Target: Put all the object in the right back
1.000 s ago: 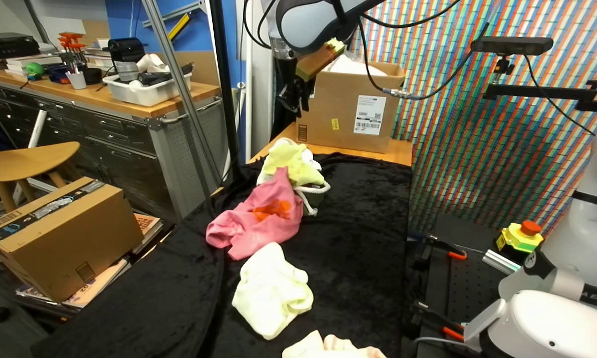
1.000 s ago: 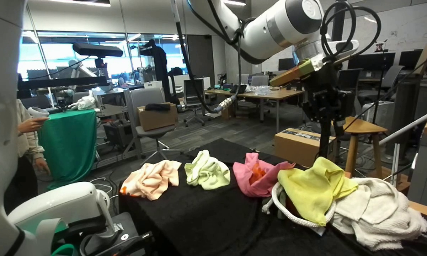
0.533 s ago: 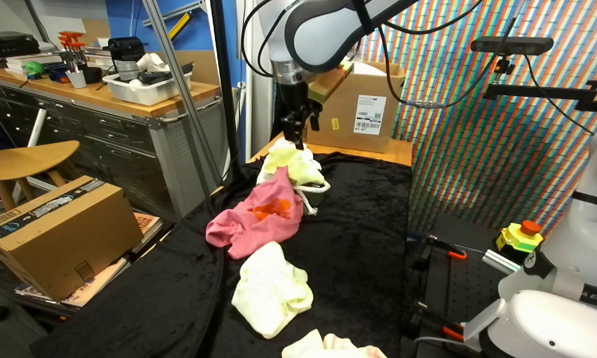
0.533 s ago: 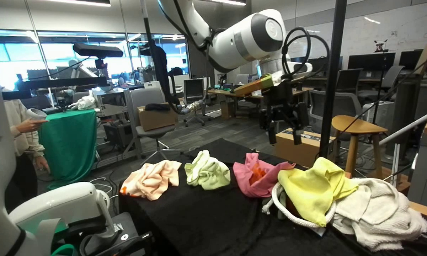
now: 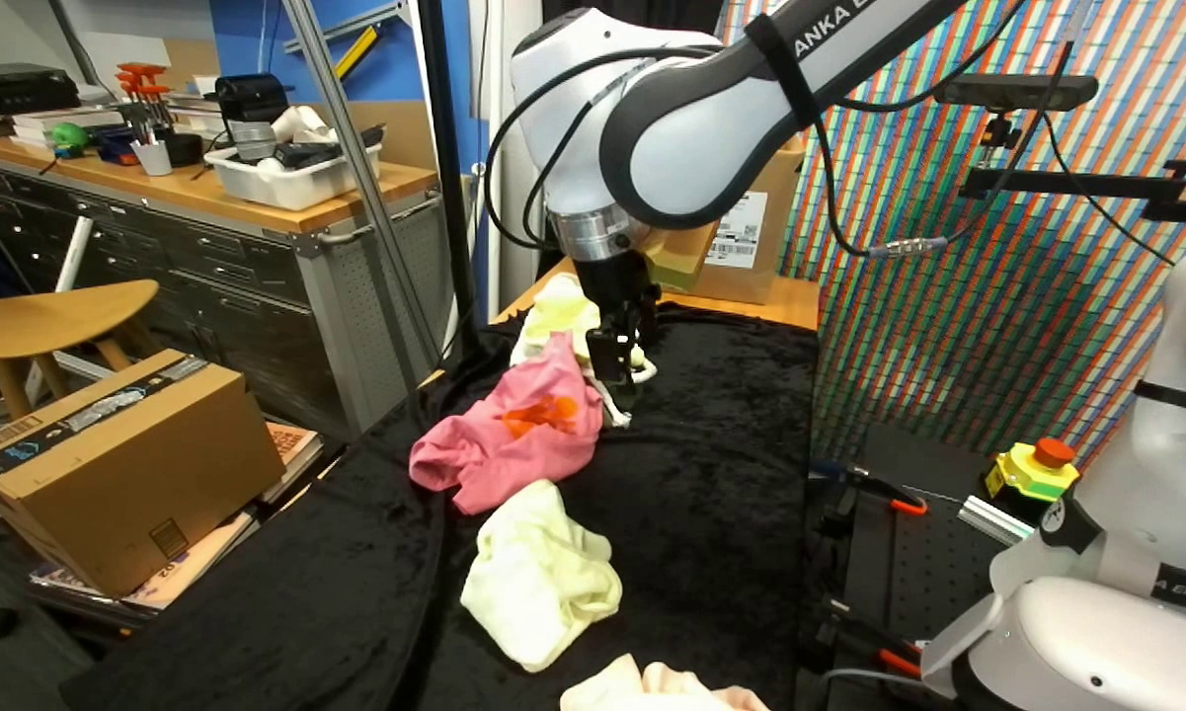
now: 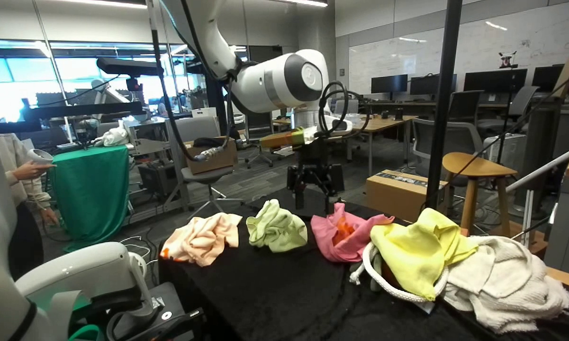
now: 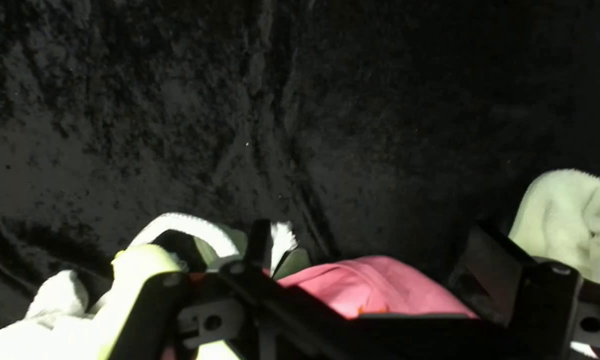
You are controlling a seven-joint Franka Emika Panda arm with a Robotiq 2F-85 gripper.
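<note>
My gripper [image 6: 314, 201] hangs above the black-covered table with fingers spread and nothing between them. In the wrist view the pink cloth with an orange print [image 7: 394, 285] lies below, partly covered by the gripper [image 7: 377, 252]. A yellow cloth [image 6: 421, 251] drapes over a white rope loop [image 6: 383, 290] with dark green fabric beneath; what is under it is hidden. Beside it lies a heap of white knitted fabric [image 6: 507, 284]. A pale green cloth [image 6: 277, 229] and a peach cloth [image 6: 203, 239] lie crumpled at the left. Which of these is the right back, I cannot tell.
A black pole [image 6: 440, 104] rises behind the yellow cloth. On the table's far end stands a cardboard box [image 5: 760, 267]. Past the table's edge are another box [image 5: 128, 469] and a wooden stool [image 5: 49, 321]. A person [image 6: 9, 175] with a controller stands at the left.
The gripper has opened wide. It has come down and travelled from above the yellow cloth toward the pink and pale green cloths. The cloths have stayed where they were.
</note>
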